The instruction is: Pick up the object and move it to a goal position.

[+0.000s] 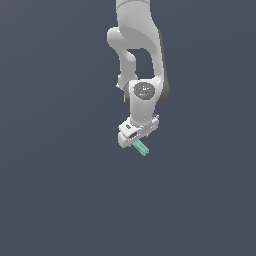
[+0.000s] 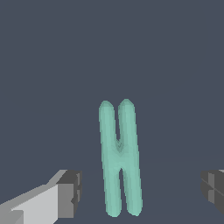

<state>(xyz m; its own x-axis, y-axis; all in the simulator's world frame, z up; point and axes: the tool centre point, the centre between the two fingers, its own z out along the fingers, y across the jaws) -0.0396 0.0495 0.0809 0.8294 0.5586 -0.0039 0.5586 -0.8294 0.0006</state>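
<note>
The object (image 2: 119, 157) is a small teal-green H-like piece: two rounded rods side by side, joined at the middle, with a gap between them at each end. In the wrist view it lies between my fingers, nearer the left finger (image 2: 65, 194) than the right finger (image 2: 213, 188), and touches neither. My gripper (image 2: 141, 191) is open, its jaws wide apart. From the exterior view, the white gripper (image 1: 134, 138) hangs right over the object (image 1: 142, 148), whose end pokes out beneath it toward the exterior view's right. Part of the piece is hidden under the hand there.
A plain dark grey surface (image 1: 60, 190) spreads all around. The white arm (image 1: 137, 45) comes down from the top of the exterior view. No other objects or goal marker show.
</note>
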